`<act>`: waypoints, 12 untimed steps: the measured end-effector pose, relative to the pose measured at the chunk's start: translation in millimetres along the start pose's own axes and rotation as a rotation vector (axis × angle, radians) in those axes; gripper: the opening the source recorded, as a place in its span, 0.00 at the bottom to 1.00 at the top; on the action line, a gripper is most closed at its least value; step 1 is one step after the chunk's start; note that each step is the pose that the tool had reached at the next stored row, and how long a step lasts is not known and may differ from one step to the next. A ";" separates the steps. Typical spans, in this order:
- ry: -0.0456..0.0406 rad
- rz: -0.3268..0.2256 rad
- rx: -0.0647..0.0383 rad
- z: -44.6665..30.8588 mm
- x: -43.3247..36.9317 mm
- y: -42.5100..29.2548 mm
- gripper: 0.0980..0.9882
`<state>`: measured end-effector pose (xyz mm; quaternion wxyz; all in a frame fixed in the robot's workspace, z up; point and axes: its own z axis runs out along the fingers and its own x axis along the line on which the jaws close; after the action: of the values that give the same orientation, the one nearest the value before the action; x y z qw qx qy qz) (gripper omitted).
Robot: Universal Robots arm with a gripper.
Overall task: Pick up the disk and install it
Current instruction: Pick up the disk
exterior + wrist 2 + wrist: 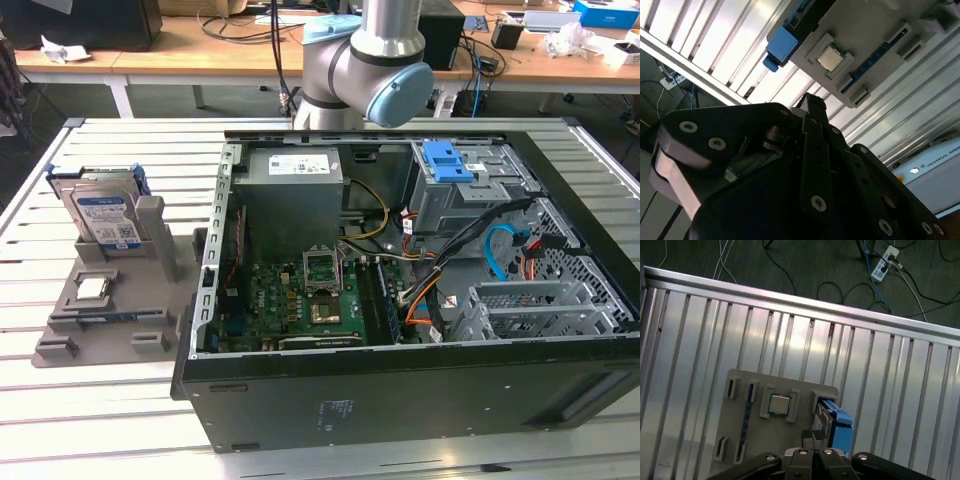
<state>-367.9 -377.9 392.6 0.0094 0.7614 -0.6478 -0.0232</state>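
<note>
Disk (105, 218) stands on edge in a slot of the grey holder (110, 325), out on the slatted counter (120, 140), at the exterior view's left and well apart from the open computer case (400, 400). Nobody is gripping it.

A grey post of the holder covers part of the disk's label. In the first wrist view the disk (832, 421) is seen edge-on, blue rail showing, with one end tucked behind the hand (812, 436). In the second wrist view the frame edge cuts it down to a blue corner (782, 42).

The hand (812, 102) hangs above the holder, fingertips drawn close together with nothing between them. The arm (365, 60) rises behind the case, and the picture's top cuts off its upper part.

The count: one disk, and one square silver chip (779, 404) lying flat in the holder just beside it. There is one dark strip (745, 415) in a slot, too thin to make out. One case, with two grey drive cages (450, 185) inside, one topped by a blue latch.
</note>
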 end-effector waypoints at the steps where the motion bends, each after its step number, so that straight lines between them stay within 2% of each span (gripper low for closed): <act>1: -0.0011 0.026 0.001 0.0 0.0 0.0 0.01; 7: -0.0055 0.125 0.003 0.0 0.0 0.0 0.01; 12: -0.0060 0.136 0.003 0.0 0.0 0.0 0.01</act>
<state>-367.9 -377.9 392.6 0.0078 0.7157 -0.6980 -0.0238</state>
